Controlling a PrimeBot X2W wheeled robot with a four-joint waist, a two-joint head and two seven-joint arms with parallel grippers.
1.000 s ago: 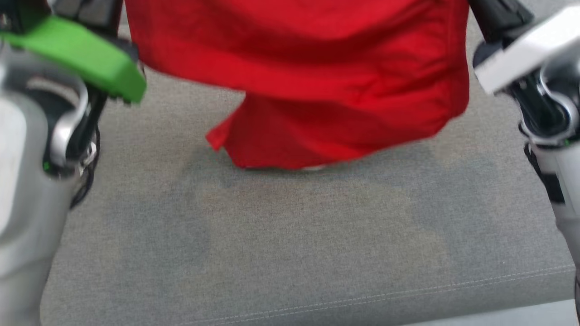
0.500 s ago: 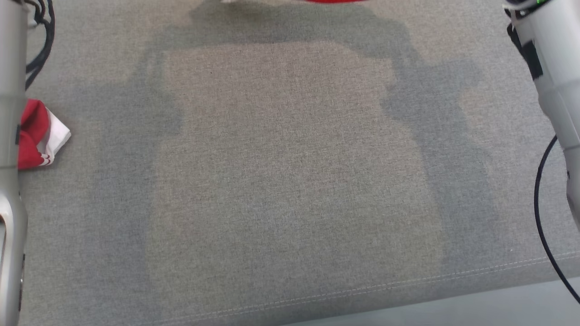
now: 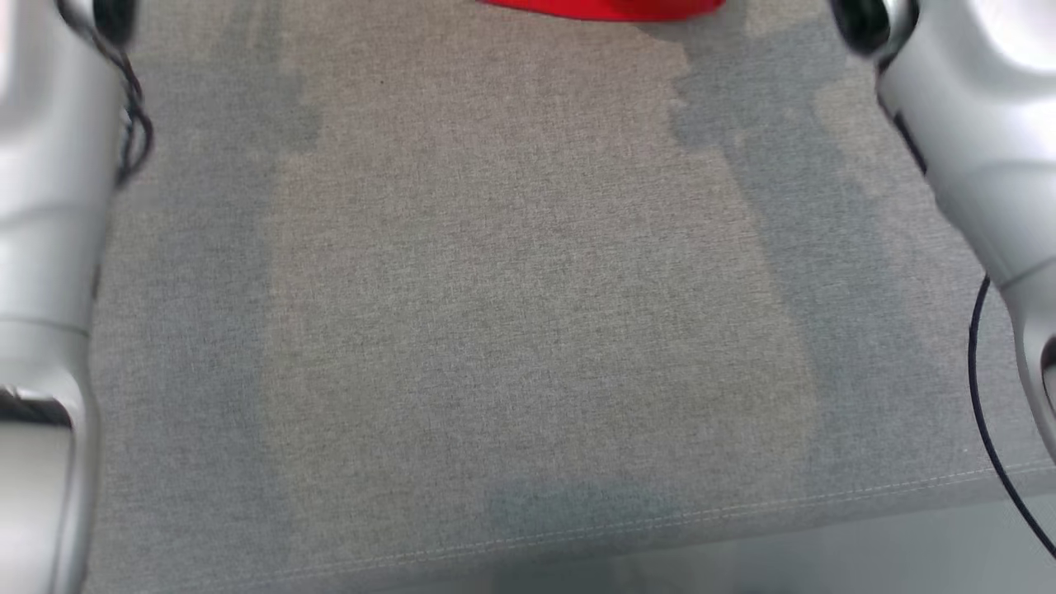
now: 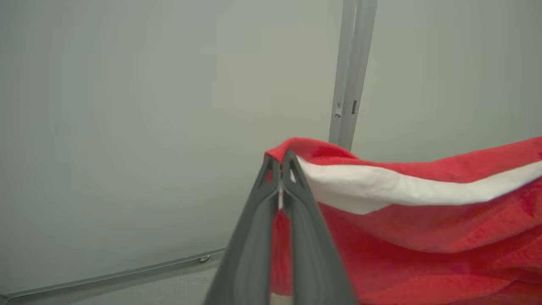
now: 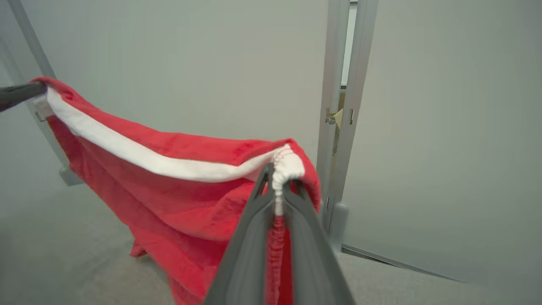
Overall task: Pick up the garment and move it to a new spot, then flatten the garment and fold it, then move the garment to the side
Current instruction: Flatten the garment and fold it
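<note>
The head camera looks steeply down on the bench (image 3: 528, 330) from close above. The bench's stitched front edge runs along the bottom of this view, the hem of the garment (image 3: 602, 8) lies at the top edge, and pale forearms (image 3: 49, 206) flank both sides. The left wrist camera sits just behind the left gripper (image 4: 280, 163) and faces roughly level toward a plain wall (image 4: 127, 106) and a grey post (image 4: 351, 72). The right wrist camera looks likewise along the right gripper (image 5: 277, 178). Both wrist views share the garment's white-banded edge, seen from opposite ends. The right wrist view also catches the left gripper's fingers at its left edge.
</note>
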